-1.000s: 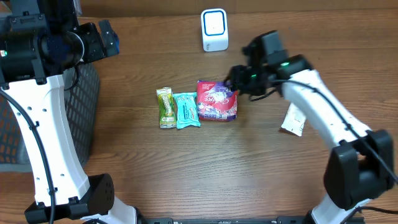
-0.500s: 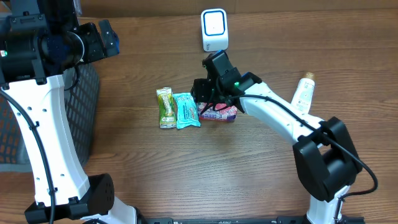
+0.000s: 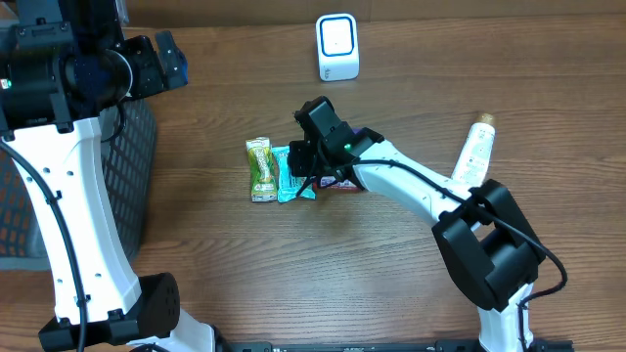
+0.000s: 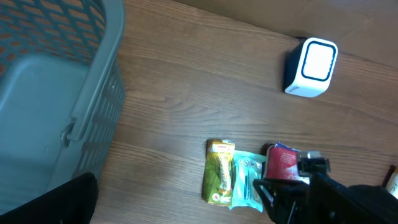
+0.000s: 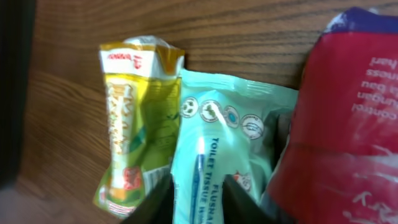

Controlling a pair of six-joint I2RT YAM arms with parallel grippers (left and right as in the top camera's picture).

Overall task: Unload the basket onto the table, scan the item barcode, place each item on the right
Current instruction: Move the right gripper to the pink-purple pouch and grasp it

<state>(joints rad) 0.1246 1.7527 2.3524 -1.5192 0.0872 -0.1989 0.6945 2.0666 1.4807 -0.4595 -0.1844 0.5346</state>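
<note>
Grey mesh basket [image 3: 137, 176] stood at left edge of wood-grain surface [image 3: 391, 284]; handle visible on its rim. Pale bottle [image 3: 475, 149] lay toward the right, well apart from basket.

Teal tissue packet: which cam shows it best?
Right wrist. The teal tissue packet is in the middle of the frame with its print legible, and its lower end sits between the fingers of the right gripper. Overhead shows it small, with its right edge under that gripper. Left wrist shows it small near the bottom edge, partly behind the arm.

Brown wood-grain table [image 3: 391, 274] — evenly lit; grey basket [image 4: 56, 106] left.
</note>
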